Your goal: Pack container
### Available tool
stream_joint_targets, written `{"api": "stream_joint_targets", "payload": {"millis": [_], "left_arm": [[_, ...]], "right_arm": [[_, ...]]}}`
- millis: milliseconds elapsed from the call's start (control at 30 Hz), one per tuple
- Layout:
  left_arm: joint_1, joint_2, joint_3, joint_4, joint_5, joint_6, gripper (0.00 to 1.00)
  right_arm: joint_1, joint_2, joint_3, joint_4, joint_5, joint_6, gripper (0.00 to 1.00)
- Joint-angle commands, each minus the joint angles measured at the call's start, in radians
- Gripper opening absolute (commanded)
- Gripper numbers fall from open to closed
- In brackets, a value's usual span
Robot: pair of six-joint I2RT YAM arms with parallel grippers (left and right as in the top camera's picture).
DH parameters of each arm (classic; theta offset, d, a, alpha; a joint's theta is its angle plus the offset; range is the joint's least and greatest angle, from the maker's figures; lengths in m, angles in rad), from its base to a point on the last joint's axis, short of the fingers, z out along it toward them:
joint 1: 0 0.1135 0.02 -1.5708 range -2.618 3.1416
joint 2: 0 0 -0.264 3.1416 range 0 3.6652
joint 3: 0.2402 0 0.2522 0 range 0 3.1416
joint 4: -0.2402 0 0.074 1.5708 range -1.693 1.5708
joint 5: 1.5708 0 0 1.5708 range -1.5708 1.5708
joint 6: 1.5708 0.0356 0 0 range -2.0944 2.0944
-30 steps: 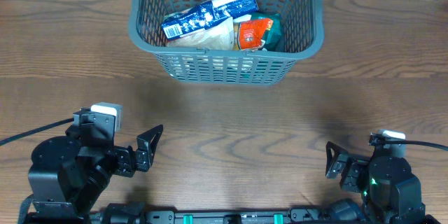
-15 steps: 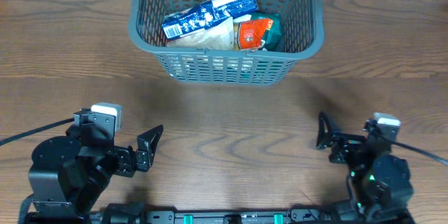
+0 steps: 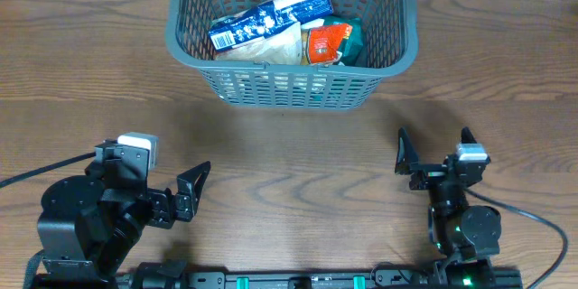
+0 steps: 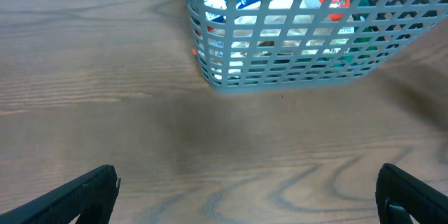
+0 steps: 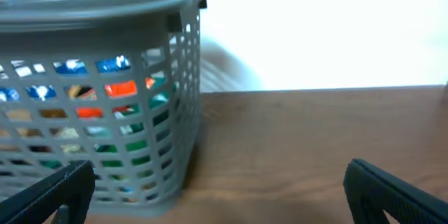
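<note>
The container [image 3: 183, 58], a dark grey lattice basket, stands at the far middle of the wooden table. Inside lie a blue-and-white packet [image 3: 269, 20], an orange packet [image 3: 325, 43] and something green beside it. My left gripper [image 3: 167, 173] rests near the front left, open and empty, well short of the basket. In the left wrist view the container [image 4: 301, 77] is far ahead of the open left gripper [image 4: 245, 203]. My right gripper [image 3: 434, 144] stands open at the front right, pointing toward the basket. The right wrist view has the container [image 5: 105, 3] ahead on the left of the empty right gripper [image 5: 220, 196].
Bare wood [image 3: 298, 163] lies between both grippers and the basket. A pale wall [image 5: 322, 28] rises behind the table's far edge. Cables trail from both arm wrists out to either side.
The right arm has swung up and forward from its low rest, its open fingers now nearer the basket. The left arm and the packets have not moved.
</note>
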Motion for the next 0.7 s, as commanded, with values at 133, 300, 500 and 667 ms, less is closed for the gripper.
{"api": "stream_joint_targets", "payload": {"millis": [133, 300, 500, 667], "left_arm": [[-0.006, -0.003, -0.002, 0.000, -0.009, 0.013, 0.99], [-0.006, -0.003, -0.002, 0.000, -0.009, 0.013, 0.99], [-0.006, -0.003, -0.002, 0.000, -0.009, 0.013, 0.99], [-0.006, -0.003, -0.002, 0.000, -0.009, 0.013, 0.99]], "right_arm": [[-0.029, -0.006, -0.090, 0.050, -0.008, -0.161, 0.99], [-0.029, -0.060, -0.116, 0.002, -0.008, -0.185, 0.99], [-0.030, -0.160, -0.116, -0.133, -0.008, -0.186, 0.99], [-0.037, -0.219, -0.116, -0.170, -0.016, -0.208, 0.99]]}}
